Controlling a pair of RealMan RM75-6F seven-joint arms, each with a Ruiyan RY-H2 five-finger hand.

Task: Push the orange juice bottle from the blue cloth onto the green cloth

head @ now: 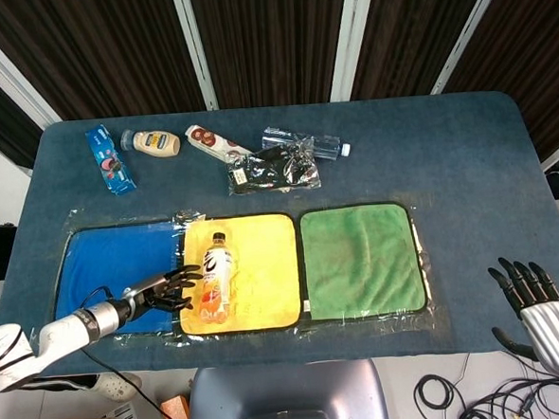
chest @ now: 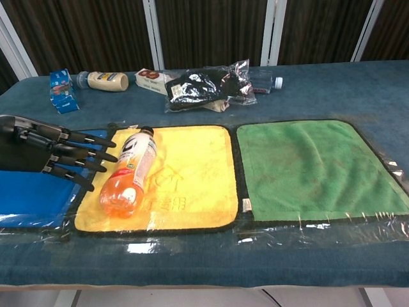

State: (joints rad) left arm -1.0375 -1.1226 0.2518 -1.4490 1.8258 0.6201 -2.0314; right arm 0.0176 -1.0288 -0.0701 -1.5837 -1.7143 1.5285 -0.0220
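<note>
1. Orange juice bottle (head: 214, 280) (chest: 128, 172) lies on its side on the left part of the yellow cloth (head: 255, 268) (chest: 182, 179), black cap toward the far side of the table, orange base toward the near edge.
2. Left hand (head: 166, 290) (chest: 45, 153) reaches in from the left over the blue cloth (head: 112, 267) (chest: 29, 195), its dark fingers (chest: 86, 157) straight and spread apart, holding nothing; the tips lie just beside the bottle's left side, and whether they touch it I cannot tell.
3. Green cloth (head: 361, 260) (chest: 313, 169) lies to the right of the yellow one, their edges side by side, with nothing resting on it; the bottle is well apart from it.
4. All three cloths sit in a row with clear tape along their edges on the blue table (head: 466, 160) (chest: 358, 83).
5. Right hand (head: 531, 294) hangs off the near right corner of the table in the head view, fingers straight and apart, holding nothing.
6. Along the far side lie a blue packet (head: 108, 159) (chest: 61, 90), a cream-coloured bottle (head: 152, 142) (chest: 102, 80), a white wrapped snack (head: 216, 143) (chest: 149, 79), a clear bag of dark items (head: 275, 168) (chest: 204, 86) and a clear water bottle (head: 325, 145) (chest: 265, 81).
</note>
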